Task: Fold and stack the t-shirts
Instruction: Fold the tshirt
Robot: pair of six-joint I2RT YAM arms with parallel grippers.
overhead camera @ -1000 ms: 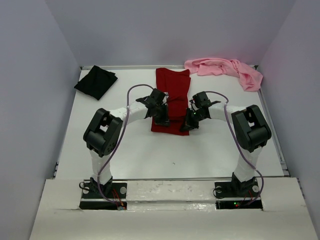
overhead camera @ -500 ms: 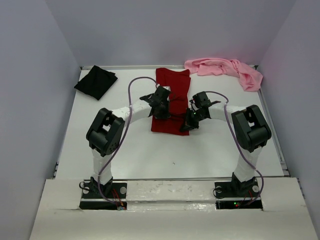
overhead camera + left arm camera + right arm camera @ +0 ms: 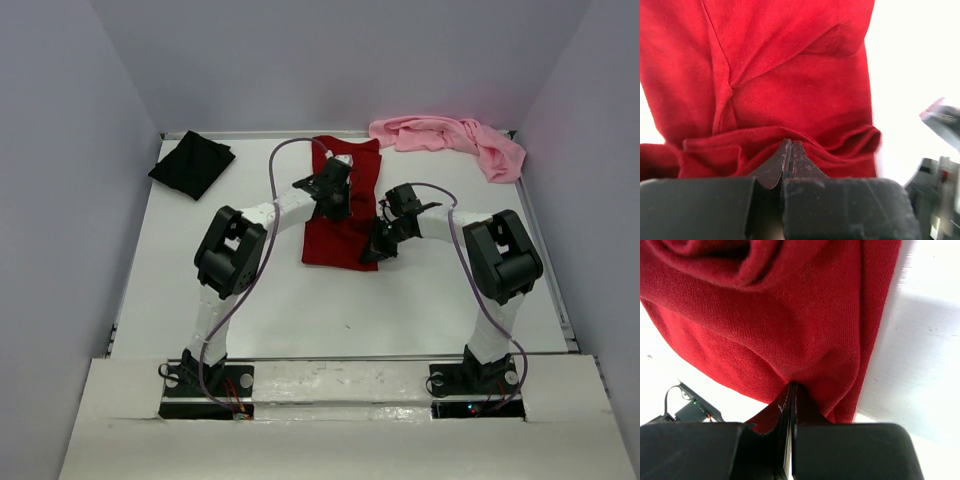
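Across the top view, the dark red t-shirt (image 3: 343, 225) lies mid-table, reaching toward 12 o'clock. The black t-shirt (image 3: 192, 164) sits folded at the table's (image 3: 280, 300) 10 o'clock corner, and the pink t-shirt (image 3: 450, 138) is crumpled along the far edge at 1 o'clock, both well apart from the arms. The left gripper (image 3: 335, 196) is over the red shirt's upper middle. The right gripper (image 3: 377, 246) is at the shirt's 4 o'clock edge.

From the left wrist, the jaws of the left gripper (image 3: 791, 149) are pressed together on a raised fold of red cloth that bunches across the fingertips. More red cloth fills the view from 9 to 1 o'clock, with bare white table at 3 o'clock and a blurred dark part at 4 o'clock.

From the right wrist, the right gripper (image 3: 791, 390) is clamped tight on the shirt's edge – the cloth puckers at its tips. Red fabric spreads toward 12 o'clock, and white table shows at 3 and 8 o'clock.
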